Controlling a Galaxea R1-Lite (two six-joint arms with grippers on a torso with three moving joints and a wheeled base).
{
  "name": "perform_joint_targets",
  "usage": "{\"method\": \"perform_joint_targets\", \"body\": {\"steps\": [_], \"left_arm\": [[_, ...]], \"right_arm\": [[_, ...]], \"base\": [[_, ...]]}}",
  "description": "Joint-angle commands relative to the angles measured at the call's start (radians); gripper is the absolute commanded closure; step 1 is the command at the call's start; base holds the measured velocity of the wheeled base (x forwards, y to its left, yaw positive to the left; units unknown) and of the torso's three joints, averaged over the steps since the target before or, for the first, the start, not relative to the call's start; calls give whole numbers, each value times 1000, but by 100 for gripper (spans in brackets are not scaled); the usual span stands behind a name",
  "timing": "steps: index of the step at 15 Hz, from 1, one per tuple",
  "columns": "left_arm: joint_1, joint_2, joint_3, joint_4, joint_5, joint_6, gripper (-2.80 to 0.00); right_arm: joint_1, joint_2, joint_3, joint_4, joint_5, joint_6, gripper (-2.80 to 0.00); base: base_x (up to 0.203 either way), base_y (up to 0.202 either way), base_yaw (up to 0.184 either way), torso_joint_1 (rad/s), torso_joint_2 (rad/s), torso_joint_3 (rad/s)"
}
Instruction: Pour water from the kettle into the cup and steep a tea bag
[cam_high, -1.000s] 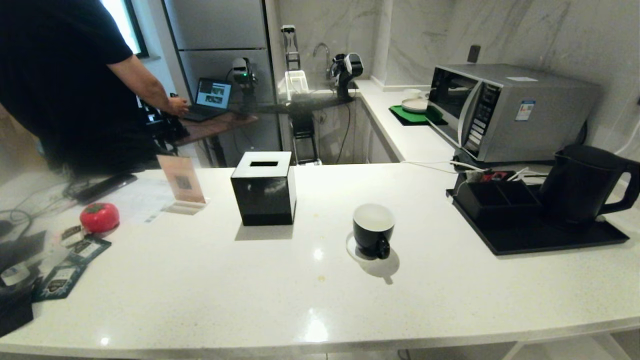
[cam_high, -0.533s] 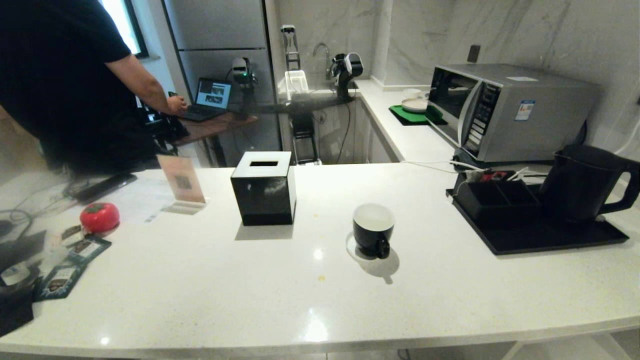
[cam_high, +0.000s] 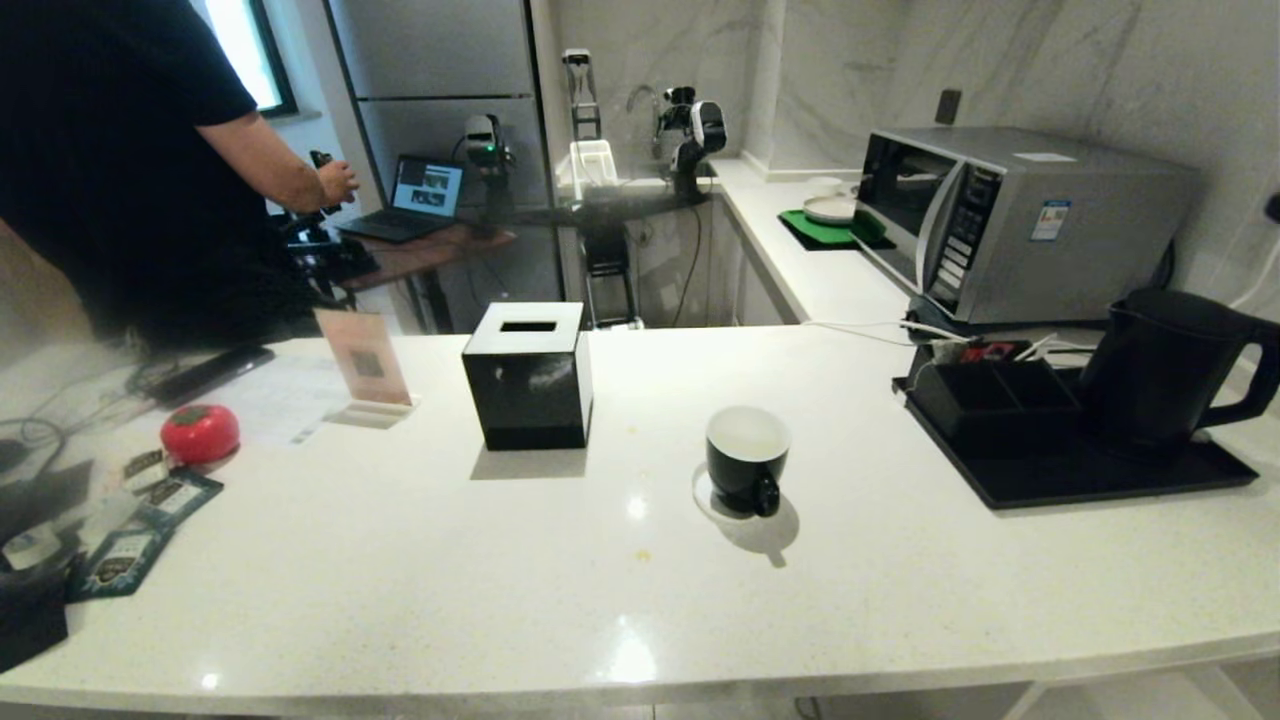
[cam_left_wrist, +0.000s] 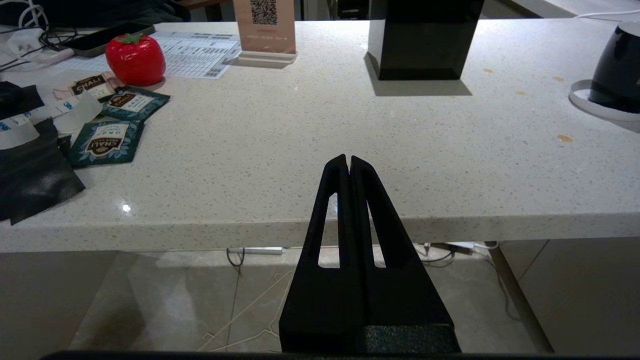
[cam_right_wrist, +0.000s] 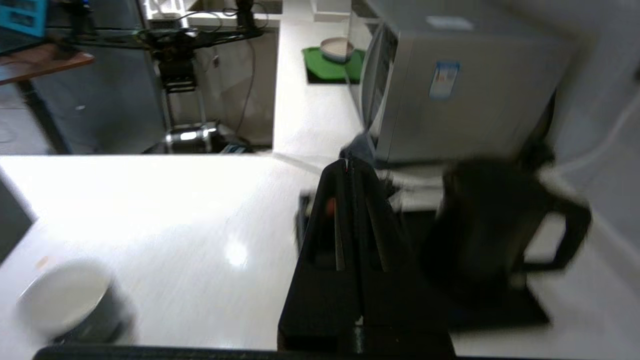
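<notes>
The right gripper has its fingers pressed together and holds nothing; in its wrist view it points over the white counter toward the kettle, whose loop handle faces away from the cup. The left gripper is likewise pinched closed and empty, parked low just off the counter's near edge. Neither arm shows in the head view. The kettle stands on a black tray at the right end of the counter, just beside a black organizer box and in front of the microwave. The cup sits on a white coaster near the middle, well apart from the kettle, handle toward the robot. The main risk, as I judge it, is that closed fingers reaching the handle would shove the kettle instead of taking it, so they must open first; a cable trails just behind the tray and could snag a lifted kettle, and the organizer box crowds the spout side. Room is best in the bare stretch between cup and tray. The tissue box stands left of the cup, tea packets lie near the left edge, and a person stands beyond the far left corner.
</notes>
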Motion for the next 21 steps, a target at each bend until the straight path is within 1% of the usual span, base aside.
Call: {"method": "perform_joint_targets", "body": {"steps": [1, 3, 6, 11, 12, 13, 16, 21], "left_arm": [[0, 0, 0, 0, 1, 0, 0], [0, 0, 0, 0, 1, 0, 0], [0, 0, 0, 0, 1, 0, 0], [0, 0, 0, 0, 1, 0, 0], [0, 0, 0, 0, 1, 0, 0], [0, 0, 0, 0, 1, 0, 0], [0, 0, 0, 0, 1, 0, 0], [0, 0, 0, 0, 1, 0, 0]], "right_arm": [[-10, 241, -178, 8, 3, -16, 0], [-16, 385, -373, 70, 42, -41, 0], [-19, 560, -606, 203, 88, -65, 0], [-24, 789, -980, 539, 101, -83, 0], [-25, 828, -1020, 615, 102, -95, 0], [-27, 849, -1022, 640, 102, -115, 0], [-33, 894, -1023, 667, 101, -127, 0], [-42, 954, -1022, 664, 100, -127, 0]], "base": [[0, 0, 0, 0, 0, 0], [0, 0, 0, 0, 0, 0], [0, 0, 0, 0, 0, 0], [0, 0, 0, 0, 0, 0], [0, 0, 0, 0, 0, 0], [0, 0, 0, 0, 0, 0], [0, 0, 0, 0, 0, 0], [0, 0, 0, 0, 0, 0]]}}
